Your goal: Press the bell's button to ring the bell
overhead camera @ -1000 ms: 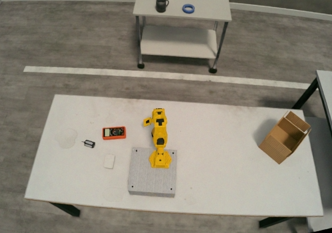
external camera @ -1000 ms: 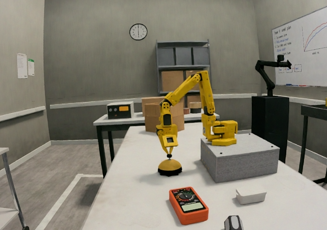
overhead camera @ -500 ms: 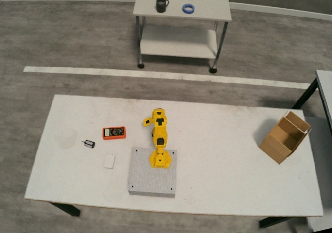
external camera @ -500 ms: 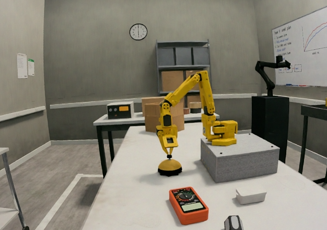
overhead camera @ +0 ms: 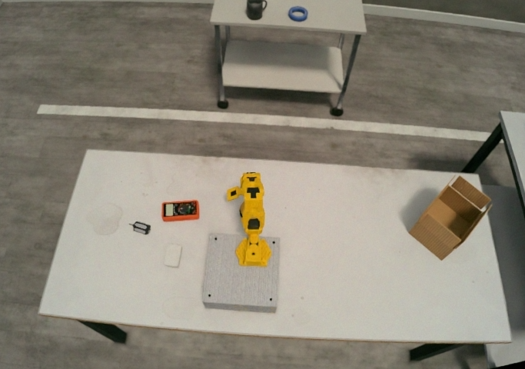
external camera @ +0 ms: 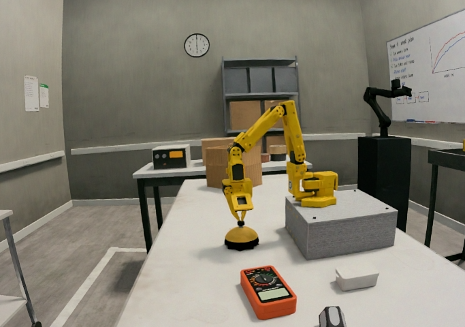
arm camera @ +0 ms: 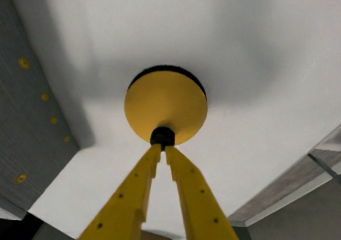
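The bell [external camera: 241, 236] is a yellow dome on a black base, upright on the white table beside the grey block. Its black button [external camera: 241, 223] sits on top of the dome. My gripper [external camera: 241, 218] points straight down and is shut, with its fingertips touching the top of the button. In the wrist view the shut fingertips meet the black button [arm camera: 162, 135] at the centre of the yellow dome [arm camera: 166, 106]. In the overhead view my arm [overhead camera: 251, 204] hides the bell.
My base stands on a grey block [external camera: 338, 221]. An orange multimeter [external camera: 267, 291], a white box [external camera: 356, 277] and a small dark gadget [external camera: 331, 317] lie nearer the camera. A cardboard box [overhead camera: 450, 216] stands far right. The table edge is close to the bell [arm camera: 298, 190].
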You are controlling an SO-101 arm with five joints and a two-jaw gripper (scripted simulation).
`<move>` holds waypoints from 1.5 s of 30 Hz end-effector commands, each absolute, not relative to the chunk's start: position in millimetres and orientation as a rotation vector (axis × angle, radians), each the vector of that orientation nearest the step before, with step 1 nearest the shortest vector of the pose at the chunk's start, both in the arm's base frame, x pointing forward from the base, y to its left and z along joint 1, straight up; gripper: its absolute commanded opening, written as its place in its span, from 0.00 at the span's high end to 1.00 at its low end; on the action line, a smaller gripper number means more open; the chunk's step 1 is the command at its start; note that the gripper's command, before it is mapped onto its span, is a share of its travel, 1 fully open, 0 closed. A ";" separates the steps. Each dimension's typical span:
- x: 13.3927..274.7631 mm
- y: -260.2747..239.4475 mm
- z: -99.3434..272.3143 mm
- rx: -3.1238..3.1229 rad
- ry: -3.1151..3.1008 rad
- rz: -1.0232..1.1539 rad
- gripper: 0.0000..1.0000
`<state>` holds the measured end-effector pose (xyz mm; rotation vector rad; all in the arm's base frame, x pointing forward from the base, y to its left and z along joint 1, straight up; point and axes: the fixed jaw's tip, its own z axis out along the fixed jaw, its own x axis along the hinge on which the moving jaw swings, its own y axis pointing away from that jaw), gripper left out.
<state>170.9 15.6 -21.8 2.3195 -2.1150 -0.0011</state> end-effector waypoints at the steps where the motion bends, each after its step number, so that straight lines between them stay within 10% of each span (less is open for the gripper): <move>1: 165.9 17.2 -28.0 2.329 -2.079 -0.028 1.00; 45: 166.7 17.2 -12.1 2.329 -2.079 -0.028 1.00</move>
